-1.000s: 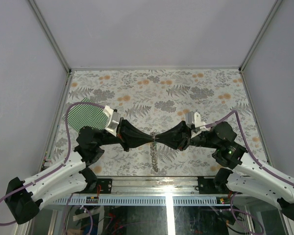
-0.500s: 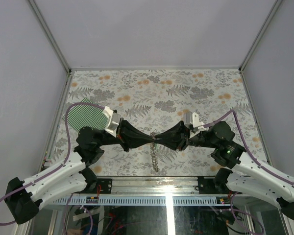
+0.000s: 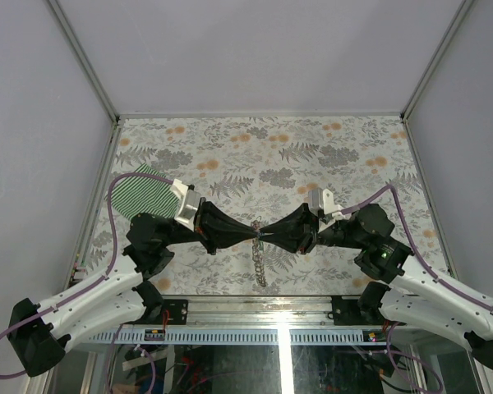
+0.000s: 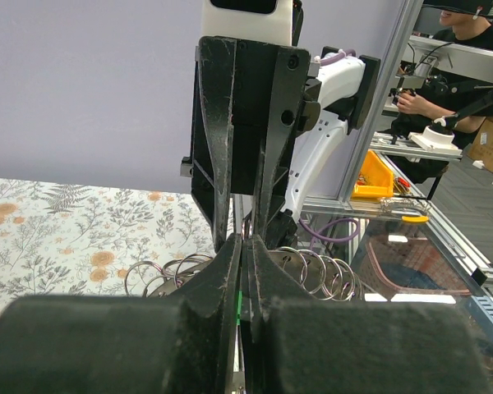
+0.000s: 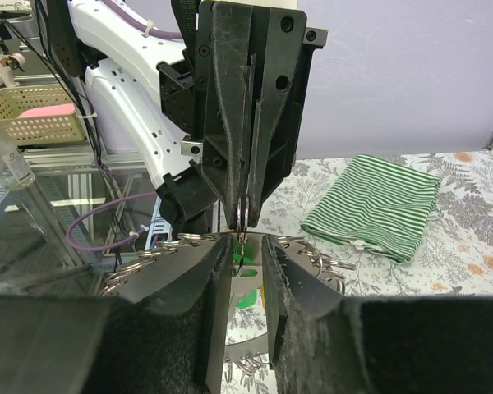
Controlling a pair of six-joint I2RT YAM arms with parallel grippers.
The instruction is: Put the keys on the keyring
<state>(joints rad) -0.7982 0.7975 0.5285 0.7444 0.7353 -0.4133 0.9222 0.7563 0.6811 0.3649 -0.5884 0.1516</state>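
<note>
My two grippers meet tip to tip above the table's near middle. The left gripper (image 3: 252, 232) is shut on a small metal ring (image 5: 241, 218) of the keyring, whose flat grey plate (image 3: 259, 264) hangs down from it. Loose rings (image 4: 322, 275) of the plate fan out beside the fingers. The right gripper (image 5: 246, 243) faces it with its jaws a little apart. A green key (image 5: 246, 297) sits between them, just under the pinched ring. Other keys are hidden.
A folded green-and-white striped cloth (image 3: 138, 194) lies at the left on the floral tablecloth (image 3: 312, 148). Grey walls and a metal frame enclose the table. The arms' bases and cables fill the near edge.
The right gripper is open slightly wider. The left gripper stays shut on the ring, and the plate hangs as before.
</note>
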